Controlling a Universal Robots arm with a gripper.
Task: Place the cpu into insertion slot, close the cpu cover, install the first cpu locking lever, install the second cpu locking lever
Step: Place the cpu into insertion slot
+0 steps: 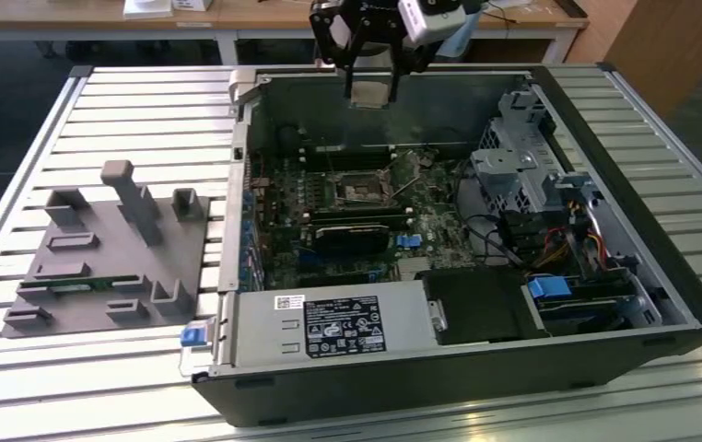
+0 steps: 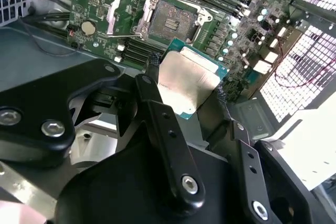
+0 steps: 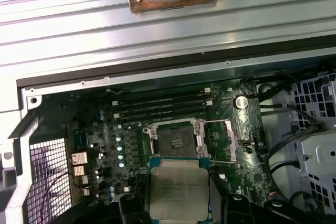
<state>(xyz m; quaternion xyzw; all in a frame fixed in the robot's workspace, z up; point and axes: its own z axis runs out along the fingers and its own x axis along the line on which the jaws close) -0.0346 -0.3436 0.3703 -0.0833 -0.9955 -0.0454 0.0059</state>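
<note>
My gripper (image 1: pixel 372 85) hangs above the motherboard in the open computer case (image 1: pixel 683 304), shut on the cpu (image 1: pixel 372 93). In both wrist views the cpu (image 2: pixel 186 80) (image 3: pixel 178 187) shows as a silver-grey square on a green board, clamped by its edges between the black fingertips (image 2: pixel 153 60). The insertion slot (image 1: pixel 361 191) (image 2: pixel 170 22) (image 3: pixel 176 142) lies bare on the motherboard, its dark pin grid exposed. The cpu cover (image 2: pixel 112 18) (image 3: pixel 229 140) is swung open beside the slot. The cpu is well above the slot and apart from it.
Long memory slots (image 3: pixel 160 106) run beside the socket, and a black card (image 1: pixel 351 235) lies on its other side. Drive cages and cables (image 1: pixel 535 184) fill the exterior view's right of the case, with a power supply (image 1: pixel 326 327) in front. A grey fixture (image 1: pixel 105 249) stands on the slatted table.
</note>
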